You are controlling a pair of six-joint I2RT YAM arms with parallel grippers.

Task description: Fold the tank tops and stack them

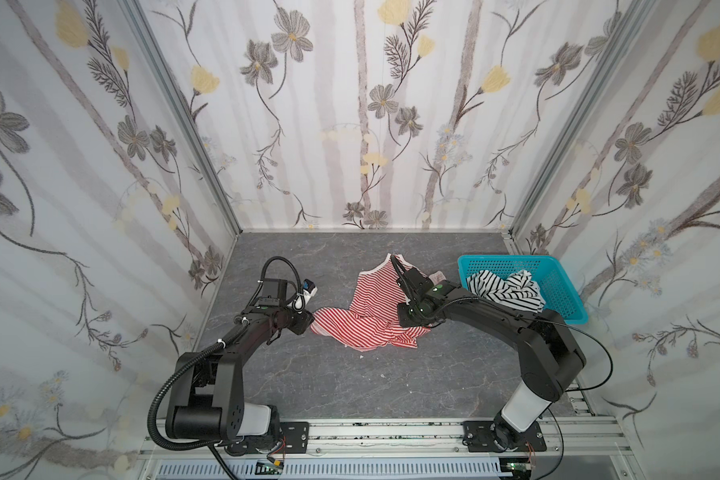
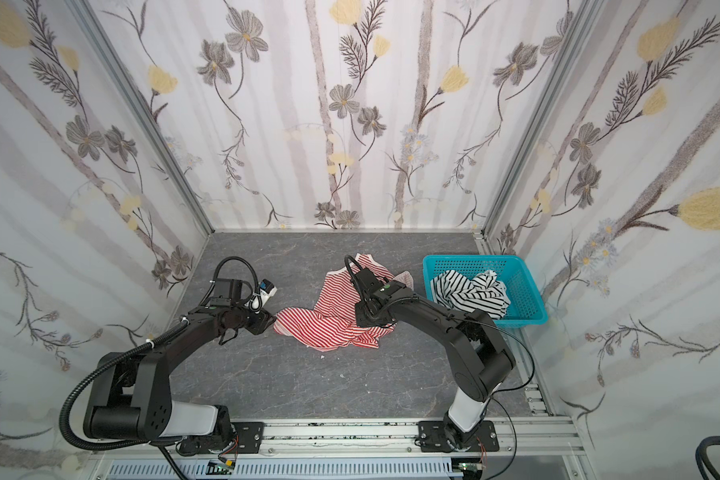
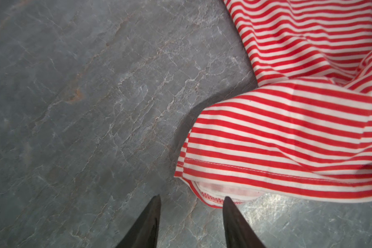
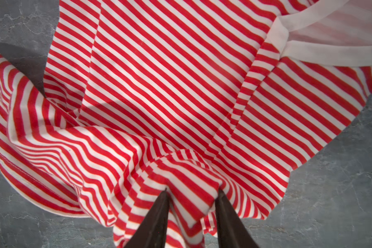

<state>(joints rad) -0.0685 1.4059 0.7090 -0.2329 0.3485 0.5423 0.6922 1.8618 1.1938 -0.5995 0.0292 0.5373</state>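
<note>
The red-and-white striped tank top (image 1: 366, 309) lies crumpled mid-table (image 1: 350, 395), partly hidden under the right arm in both top views, with white trim at its far end. The right gripper (image 4: 193, 190) is spread, a fold bulging between its tips. The left gripper (image 3: 191, 197), spread and empty, sits at the hem. The black-and-white tank top (image 1: 504, 291) is heaped in the turquoise basket (image 1: 558, 291).

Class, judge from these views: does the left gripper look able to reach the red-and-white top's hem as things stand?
Probably yes: the left gripper is open over the table, and the hem of the red-and-white top lies beside one fingertip, nothing between.
</note>
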